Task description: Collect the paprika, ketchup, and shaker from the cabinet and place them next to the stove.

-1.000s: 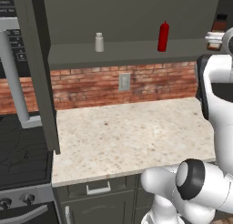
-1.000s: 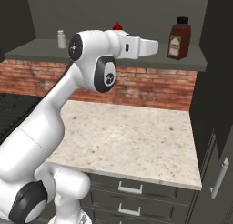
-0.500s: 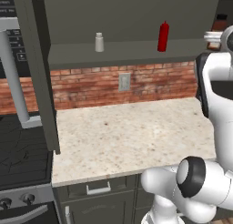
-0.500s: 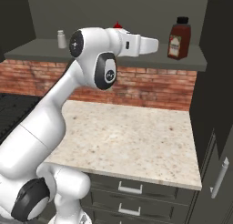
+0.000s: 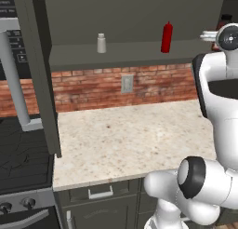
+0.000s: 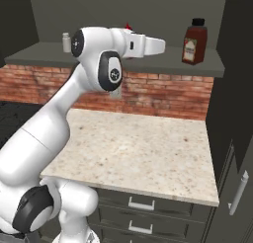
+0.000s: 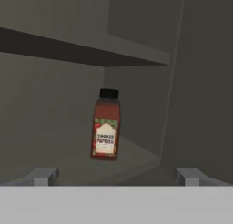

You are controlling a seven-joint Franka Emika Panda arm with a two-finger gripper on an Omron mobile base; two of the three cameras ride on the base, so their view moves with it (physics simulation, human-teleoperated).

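hand view has the wide-open, empty pincer (image 7: 116,176) facing the paprika (image 7: 106,125); approaching off-centre could knock it over on the shelf (image 7: 63,161).

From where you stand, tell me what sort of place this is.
A rendered home kitchen, by the look of it: a black stove at the left, a speckled stone counter backed by red brick, and an open wall cabinet holding ketchup, paprika and a shaker.
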